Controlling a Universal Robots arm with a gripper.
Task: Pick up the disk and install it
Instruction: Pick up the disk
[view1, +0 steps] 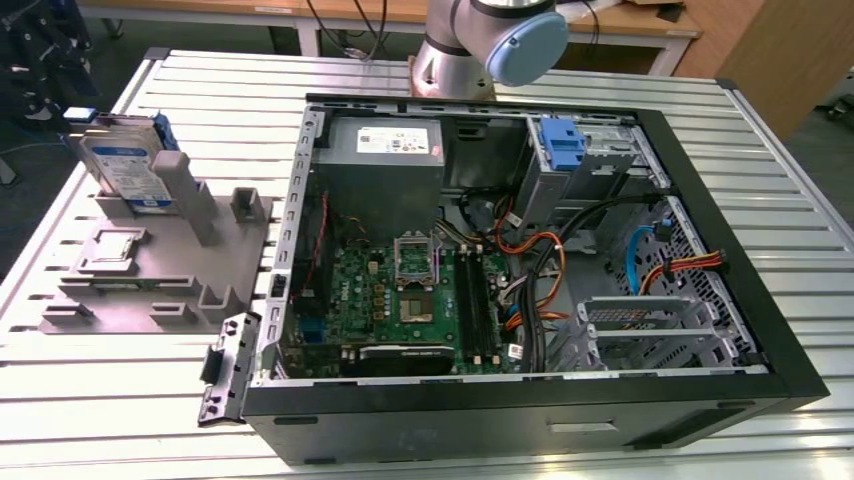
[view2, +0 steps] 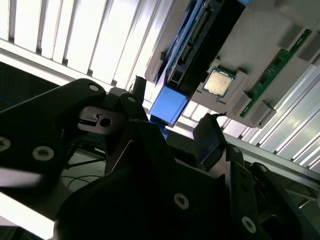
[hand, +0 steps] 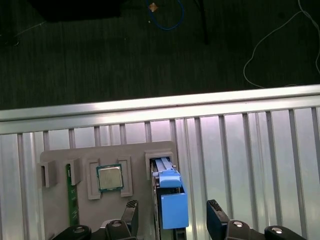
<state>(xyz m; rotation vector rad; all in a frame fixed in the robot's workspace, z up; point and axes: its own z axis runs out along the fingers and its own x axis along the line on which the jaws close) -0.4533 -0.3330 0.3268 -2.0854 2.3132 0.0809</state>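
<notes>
The disk (view1: 127, 165), silver with a white-and-blue label in a blue carrier, stands on edge in a slot at the far end of the grey fixture (view1: 160, 270), at the exterior view's left. In the first wrist view my gripper (hand: 172, 216) is open, and its two black fingertips (hand: 131, 212) sit on either side of the disk's blue carrier (hand: 172, 200) with a gap on each side. The second wrist view has the disk (view2: 200, 40) edge-on, its blue tab between the open gripper (view2: 172, 117) fingers. Nothing is held.
The open computer case (view1: 534, 250) fills the middle of the slatted table, with a power supply (view1: 387, 140), another blue carrier (view1: 567, 145) and a metal drive cage (view1: 654, 325) inside. A processor chip (hand: 109, 177) and a green memory stick (hand: 73, 200) lie on the fixture.
</notes>
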